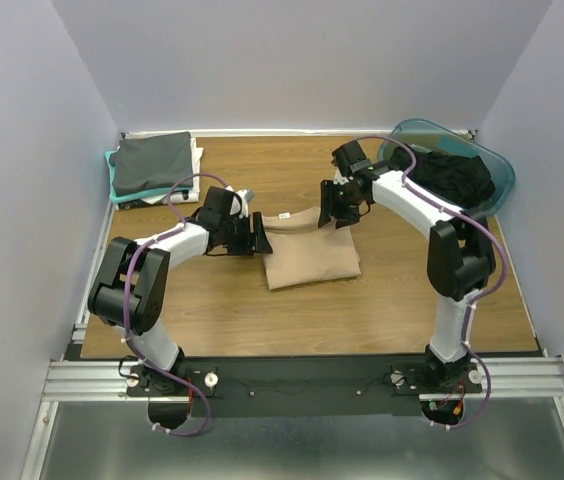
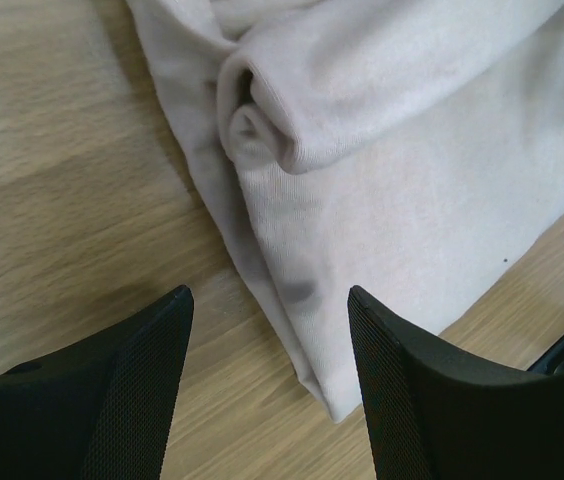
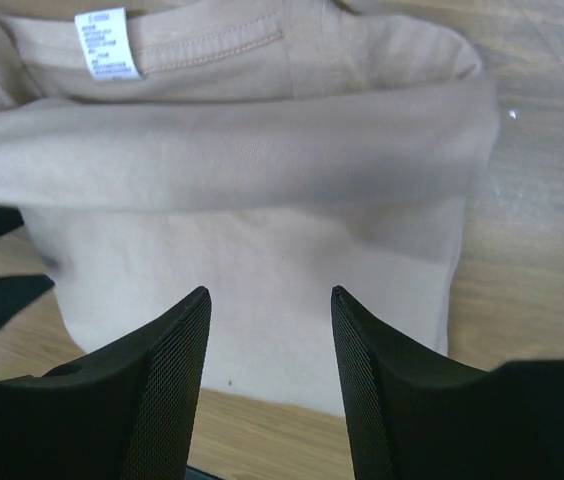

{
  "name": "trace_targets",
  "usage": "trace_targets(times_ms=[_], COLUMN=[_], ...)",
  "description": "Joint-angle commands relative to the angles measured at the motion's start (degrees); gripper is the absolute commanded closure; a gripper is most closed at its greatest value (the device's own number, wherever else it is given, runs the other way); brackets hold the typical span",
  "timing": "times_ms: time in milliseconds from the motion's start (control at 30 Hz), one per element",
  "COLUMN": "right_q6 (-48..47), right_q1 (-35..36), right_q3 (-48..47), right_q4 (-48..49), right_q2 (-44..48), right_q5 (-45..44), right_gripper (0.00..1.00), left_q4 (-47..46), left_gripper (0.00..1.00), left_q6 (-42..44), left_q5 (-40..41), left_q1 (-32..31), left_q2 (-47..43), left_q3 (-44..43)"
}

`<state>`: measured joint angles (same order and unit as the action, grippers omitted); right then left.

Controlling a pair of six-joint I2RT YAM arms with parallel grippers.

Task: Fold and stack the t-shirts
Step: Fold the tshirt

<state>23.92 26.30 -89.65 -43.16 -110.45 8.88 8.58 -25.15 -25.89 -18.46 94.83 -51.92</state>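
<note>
Both grippers released, poised at the tan t-shirt mid-worktop.
Left gripper (image 2: 267, 295): jaws apart, nothing held, low at the left edge of the folded tan t-shirt (image 1: 310, 255), arm bent in from the left. Right gripper (image 3: 270, 292): jaws apart, empty, over the shirt's far side near the collar label (image 3: 107, 45), arm arched over. Wood worktop (image 1: 262, 320); dark grey t-shirt (image 1: 152, 163) folded at far-left corner; black t-shirt (image 1: 457, 175) in teal tub (image 1: 432, 128) far right; plain pale walls (image 1: 292, 60).

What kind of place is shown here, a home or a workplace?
Probably a robot test bench, not a home: plain walls box in the table, and two arms are bolted to a metal rail at its edge.
</note>
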Motion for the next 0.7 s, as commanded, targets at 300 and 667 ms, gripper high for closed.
trace_targets(times_ms=[300,667], right_q6=[-0.3,2.5], right_q1=[0.3,0.3], right_q3=[-10.6,-21.4], right_q4=[0.8,0.7], right_q2=[-12.0,-21.0], right_q5=[1.1,-4.1], right_gripper=[0.45,0.44], left_q4=[-4.0,-5.5], left_gripper=[0.31,0.31], left_q6=[2.1,2.2], left_q5=[0.5,0.8], left_q1=[-1.5,-2.1], left_q2=[6.0,4.9], left_q3=[2.9,6.4])
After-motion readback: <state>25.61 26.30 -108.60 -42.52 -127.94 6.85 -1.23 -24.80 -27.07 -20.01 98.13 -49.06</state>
